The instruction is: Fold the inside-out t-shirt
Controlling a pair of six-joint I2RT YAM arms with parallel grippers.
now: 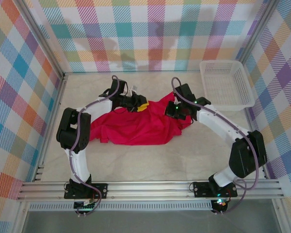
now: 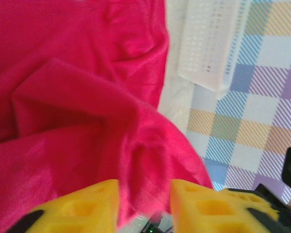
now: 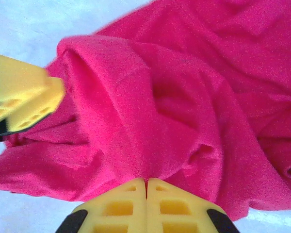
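While the t-shirt (image 1: 136, 128) sits bunched mid-table between both arms, we count nothing as folded yet. Left gripper (image 1: 134, 101) is at the cloth's back edge, by the yellow patch (image 1: 142, 106). Its fingers (image 2: 87, 206) stand apart, with a ridge of red cloth running loosely between them, not pinched. Risk: if we lift now, that side drops out and the shirt swings from one corner. Right gripper (image 1: 177, 110) is on the shirt's right edge, fingers closed tight. Creases converge into the tips, so we judge it has a pinch of cloth. Risk: a thin grab slips, or it caught two layers and the fold drags crooked. Further right, the white basket (image 1: 227, 83) stands apart from the shirt; a wide outward pull could brush it. Room to flatten is on the table (image 1: 184, 155) in front.
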